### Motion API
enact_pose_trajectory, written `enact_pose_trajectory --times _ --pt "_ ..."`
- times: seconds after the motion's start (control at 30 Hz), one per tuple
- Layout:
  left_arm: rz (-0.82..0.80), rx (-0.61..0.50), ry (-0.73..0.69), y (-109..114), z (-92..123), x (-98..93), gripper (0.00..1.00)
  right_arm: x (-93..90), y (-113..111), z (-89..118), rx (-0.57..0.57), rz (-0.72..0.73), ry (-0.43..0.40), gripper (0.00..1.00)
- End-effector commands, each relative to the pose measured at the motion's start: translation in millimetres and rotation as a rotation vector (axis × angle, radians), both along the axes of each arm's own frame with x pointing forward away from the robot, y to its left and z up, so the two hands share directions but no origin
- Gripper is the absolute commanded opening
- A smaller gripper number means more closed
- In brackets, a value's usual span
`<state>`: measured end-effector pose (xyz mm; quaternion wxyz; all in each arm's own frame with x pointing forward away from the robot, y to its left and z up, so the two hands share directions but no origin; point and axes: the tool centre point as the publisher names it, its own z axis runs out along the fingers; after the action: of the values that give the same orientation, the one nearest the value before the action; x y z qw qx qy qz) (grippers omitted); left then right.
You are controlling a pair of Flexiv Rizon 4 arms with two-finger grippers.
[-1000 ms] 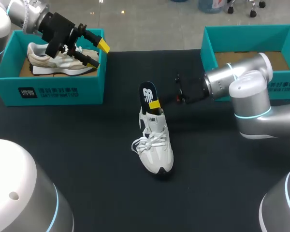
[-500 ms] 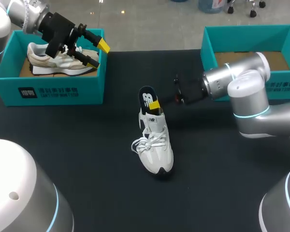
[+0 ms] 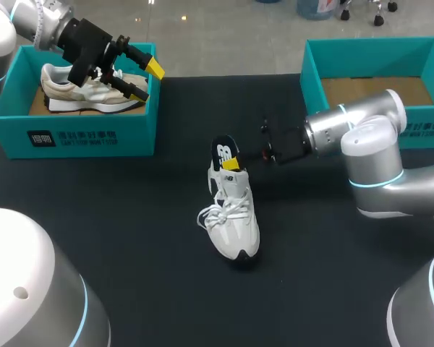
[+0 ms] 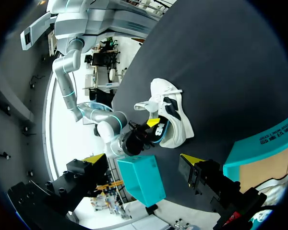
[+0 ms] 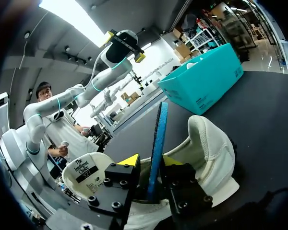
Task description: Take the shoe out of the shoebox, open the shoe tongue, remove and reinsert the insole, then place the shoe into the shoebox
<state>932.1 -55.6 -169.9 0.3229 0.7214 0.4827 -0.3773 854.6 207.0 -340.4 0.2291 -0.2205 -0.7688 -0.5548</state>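
At the far left of the dark table [image 3: 130, 217] sits the left shoebox [image 3: 72, 137], teal and open-topped, with a beige shoe [image 3: 94, 94] lying inside it on its sole. The left gripper [image 3: 146, 81] hangs just above that box's right end, over the beige shoe's toe and not touching it, its two yellow-tipped fingers spread wide with nothing between them; the left arm comes in from the far left corner and slopes down toward the box. In the middle of the table, well apart from both boxes, the white shoe [image 3: 233, 220] stands on its sole, toe toward the robot and heel toward the far edge, laces loose. A dark blue insole [image 3: 222, 150] sticks up out of the heel opening, its lower end down inside the shoe. The right gripper [image 5: 149, 160] is right at the heel, its fingers pressed on the insole's two faces, pinching it edge-up. The right arm reaches in from the right, forearm lying nearly level above the table and pointing leftward at the shoe. Behind that arm, at the far right, is the right shoebox [image 3: 315, 79], teal too, its brown cardboard floor in view.
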Motion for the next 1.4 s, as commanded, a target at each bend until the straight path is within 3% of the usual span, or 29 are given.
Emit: enact_pose_trajectory --times 0.03,0.3,0.4,1.2,1.23,1.3,1.4 --pt "-0.001 0.003 -0.001 0.6 0.6 -0.1 1.00 4.0 0.4 12.2 -0.011 0.002 -0.016 0.30" --pt "-0.001 0.003 -0.001 0.6 0.6 -0.1 1.00 14.8 7.5 17.2 -0.013 0.017 -0.037 0.25" --pt "-0.001 0.003 -0.001 0.6 0.6 -0.1 1.00 17.1 7.6 13.0 -0.016 0.019 -0.030 0.00" --pt "-0.001 0.003 -0.001 0.6 0.6 -0.1 1.00 -13.4 4.7 -12.6 -0.060 0.017 0.069 0.00" --pt "-0.001 0.003 -0.001 0.6 0.6 -0.1 1.00 -13.1 4.9 -11.3 -0.062 0.018 0.067 0.05" --pt "-0.001 0.003 -0.001 0.6 0.6 -0.1 1.00 -10.6 4.3 -6.5 -0.061 0.016 0.053 0.35" --pt "-0.001 0.003 -0.001 0.6 0.6 -0.1 1.00 -6.2 5.4 3.1 -0.061 0.016 0.028 0.41"
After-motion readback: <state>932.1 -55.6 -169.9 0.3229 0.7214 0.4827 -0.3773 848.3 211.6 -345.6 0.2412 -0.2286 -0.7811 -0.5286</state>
